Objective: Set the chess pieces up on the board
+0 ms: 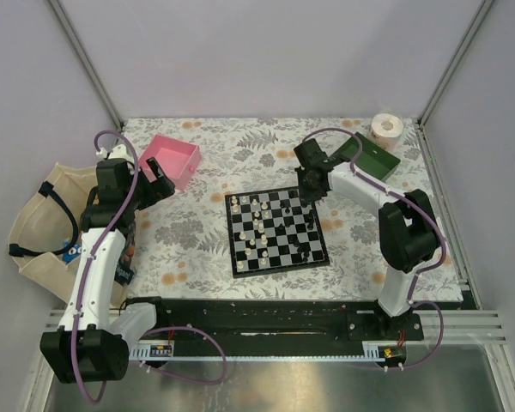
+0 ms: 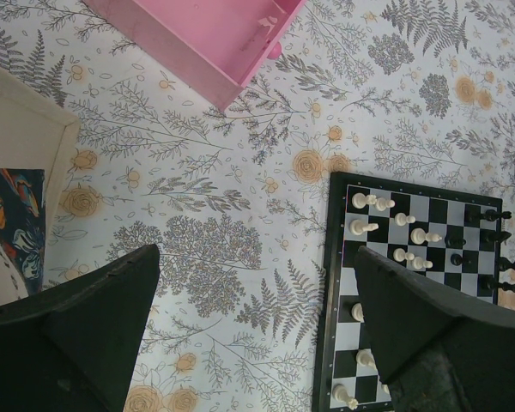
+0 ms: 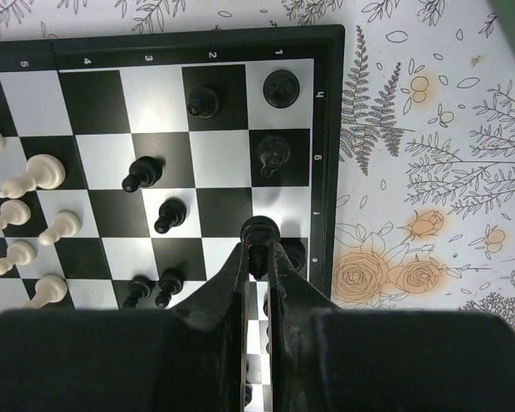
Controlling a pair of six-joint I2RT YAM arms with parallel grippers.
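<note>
Robot lab test cell. Plain panel walls (image 1: 266, 51) and aluminium corner posts (image 1: 86, 62) across top of frame. Left arm (image 1: 94, 266) and right arm (image 1: 403, 232) bolted to black rail (image 1: 257, 322) on metal bench (image 1: 283, 386) at bottom.

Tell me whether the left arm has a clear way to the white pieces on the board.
Probably yes: the left gripper hangs open over cloth beside the board, white pieces on its nearest squares, nothing between. The right gripper, shut on a black piece, sits at the opposite edge.
</note>
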